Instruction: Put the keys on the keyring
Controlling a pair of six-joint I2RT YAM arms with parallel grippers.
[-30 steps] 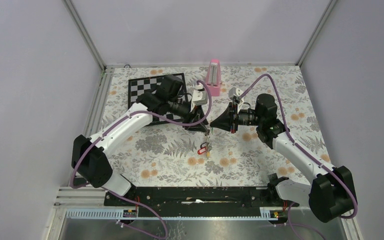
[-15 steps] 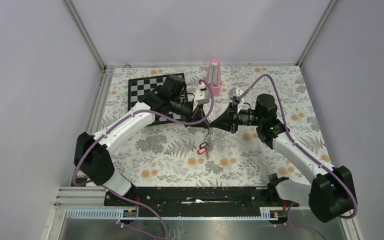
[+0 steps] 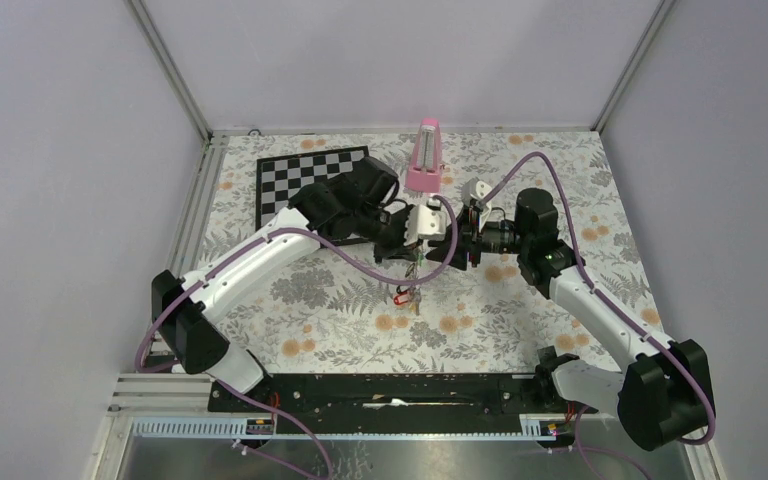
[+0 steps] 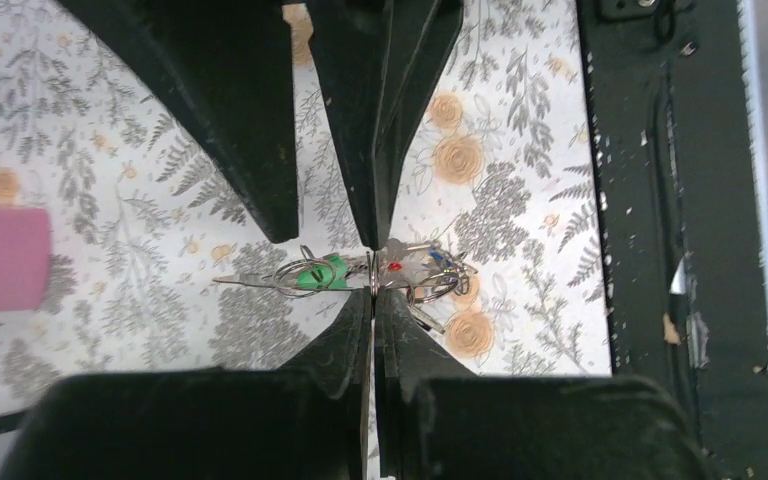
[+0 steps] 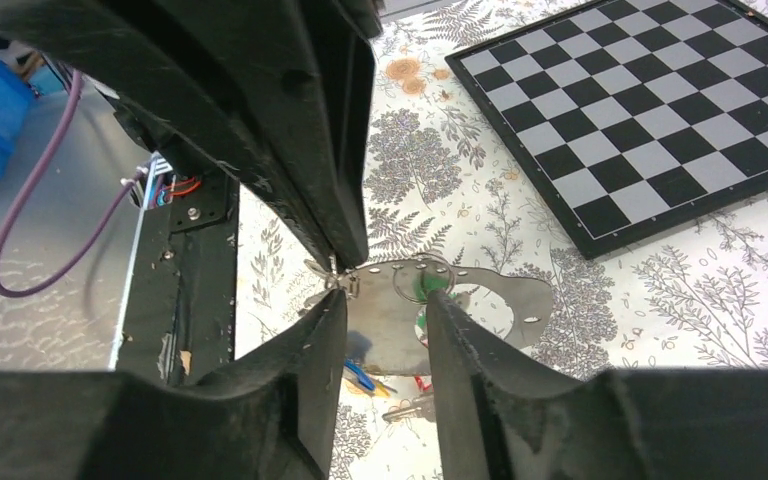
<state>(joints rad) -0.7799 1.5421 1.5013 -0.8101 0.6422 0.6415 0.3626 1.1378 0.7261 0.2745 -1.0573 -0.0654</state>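
- the left gripper (image 3: 412, 257) is reaching out over the middle of the flowered surface (image 3: 310, 320). its fingers (image 4: 350, 120) are pressed together, pinching the keyring (image 4: 285, 273), a tangle of thin silver wire.
- from above, the keys (image 3: 406, 295) are dangling in a small bunch just below that gripper, with a red tag lowest. i cannot tell whether they are touching the surface.
- in the left wrist view the bunch is spreading along the wire on both sides of the pinch. a green tag (image 4: 320, 272) is sitting just left of the fingertips, and a red tag (image 4: 394, 267) and a blue tag (image 4: 438, 258) are sitting just right of them.
- the right gripper (image 3: 452, 250) is pointing in from the right, its tips almost meeting the left one's. its fingers (image 5: 300, 380) are standing apart with a clear gap between them.
- a flat shiny piece of metal (image 5: 460, 305) and the green tag are showing in that gap. i cannot tell whether either finger is touching them.
- a chessboard (image 3: 305, 178) is lying at the far left of the surface, well apart from the keys.
- a pink upright object (image 3: 426, 150) is standing near the far edge, just beyond the two grippers.
- a black rail (image 3: 390, 390) is running along the near edge, carrying both arm bases.
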